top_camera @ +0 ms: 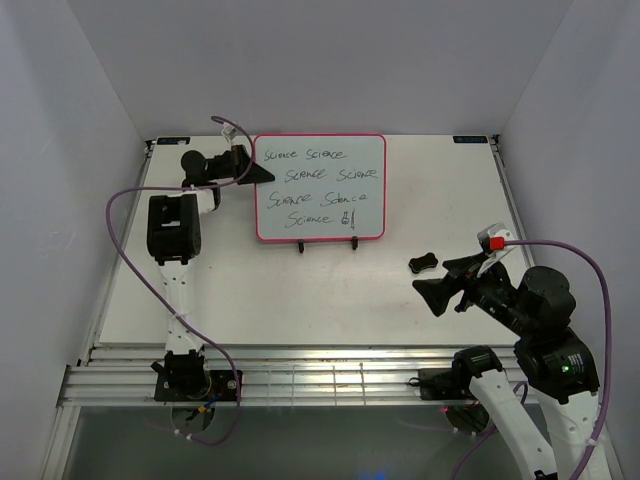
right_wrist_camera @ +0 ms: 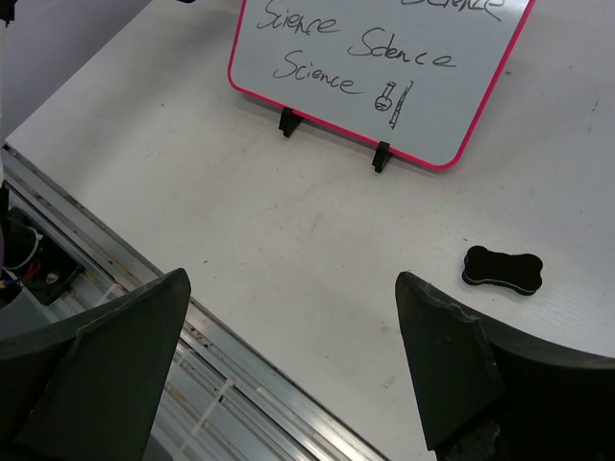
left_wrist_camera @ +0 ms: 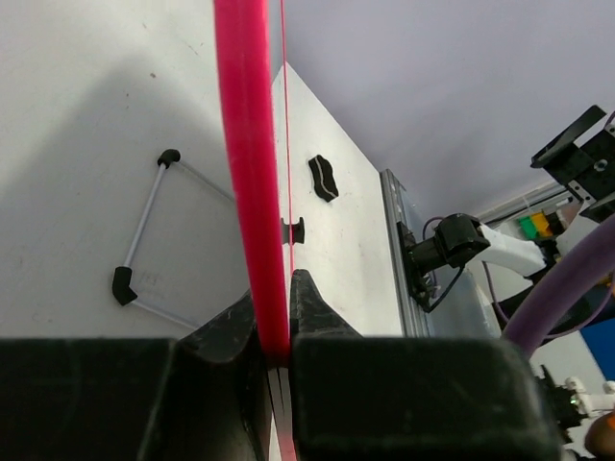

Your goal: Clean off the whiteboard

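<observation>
Board (top_camera: 320, 187) sits upper centre on its stand (top_camera: 300, 247), writing all there. L gripper (top_camera: 258, 172) is pinched tight on board's left frame edge. R gripper (top_camera: 452, 283), lower right, has jaws wide, holding nothing; eraser (top_camera: 424, 264) just beside it. Risk: L tug tips board off stand, or R knocks eraser away w/o grabbing it.

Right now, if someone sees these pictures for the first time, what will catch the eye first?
The pink-framed whiteboard, covered with black handwritten "Science" words, stands at the far middle of the table. The left gripper is shut on the board's left edge, pinching its frame. Nearer, on the right, a small black eraser lies on the table just beside the open right gripper.
</observation>
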Available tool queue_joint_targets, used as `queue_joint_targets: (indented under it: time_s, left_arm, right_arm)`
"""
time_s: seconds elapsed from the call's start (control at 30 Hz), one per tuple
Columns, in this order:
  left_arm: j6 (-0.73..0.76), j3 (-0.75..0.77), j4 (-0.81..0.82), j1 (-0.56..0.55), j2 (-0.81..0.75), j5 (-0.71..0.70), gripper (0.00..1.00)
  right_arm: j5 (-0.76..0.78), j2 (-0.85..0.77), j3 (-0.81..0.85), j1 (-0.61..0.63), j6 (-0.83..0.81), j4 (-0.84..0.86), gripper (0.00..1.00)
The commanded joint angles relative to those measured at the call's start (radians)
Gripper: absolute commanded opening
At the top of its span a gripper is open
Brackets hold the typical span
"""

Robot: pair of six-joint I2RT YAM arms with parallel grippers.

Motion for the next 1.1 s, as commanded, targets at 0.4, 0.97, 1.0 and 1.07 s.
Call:
queue_joint_targets:
  time_s: [0.4,0.97,1.0,1.07]
  left_arm:
    - [0.166,0.020,-0.146,-0.057,-0.296,-0.193,0.00]
    - [0.574,-0.280,-0.907,-0.151,-0.974,-0.549,0.00]
    - [0.635,-0.351,-1.022,-0.151,-1.022,-0.613,0.00]
    - [0.708,-0.422,-1.127,-0.154,-1.182,-0.692,0.00]
  right_arm:
    - [0.039,0.011,-0.050,0.006,0.027,0.091,0.93]
    - [0.643,0.266,0.005,0.004,0.277,0.068,0.90]
    - [0.704,0.261,0.014,0.003,0.277,0.061,0.90]
    - [0.747,0.266,0.025,0.001,0.268,0.053,0.90]
